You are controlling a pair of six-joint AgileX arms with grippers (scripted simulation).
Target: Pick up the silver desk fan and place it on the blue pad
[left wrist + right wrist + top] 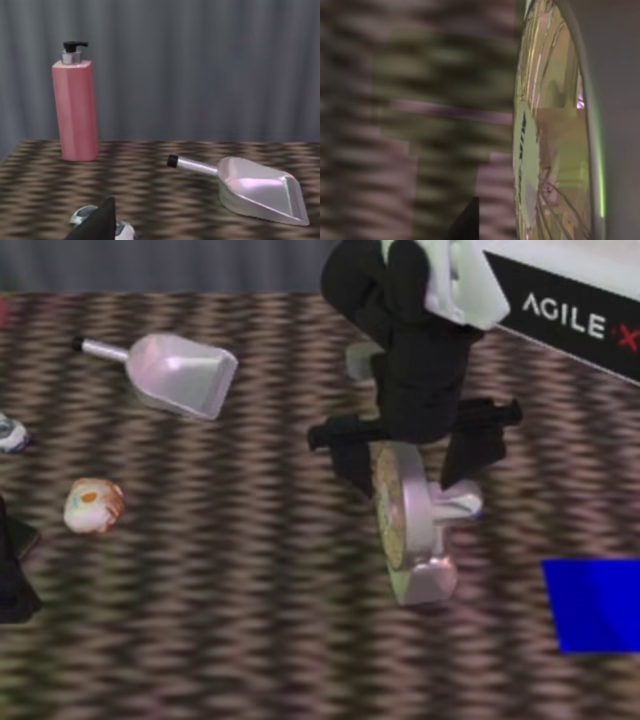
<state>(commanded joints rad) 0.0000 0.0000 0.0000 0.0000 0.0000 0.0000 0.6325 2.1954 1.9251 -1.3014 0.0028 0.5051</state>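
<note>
Right tool (405,455) stood over the silver desk fan (408,525); whether it gripped, I could not tell.
Next called for carrying the fan to the blue pad (596,603) at the desk's right edge.

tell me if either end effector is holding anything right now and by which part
It cannot be told. The right end effector sits over the head of the silver desk fan, fingers either side, but contact isn't visible. The left arm is parked at the table's left edge.

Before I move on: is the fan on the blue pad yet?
No. The silver desk fan sits beneath the right gripper, apart from the blue pad.
</note>
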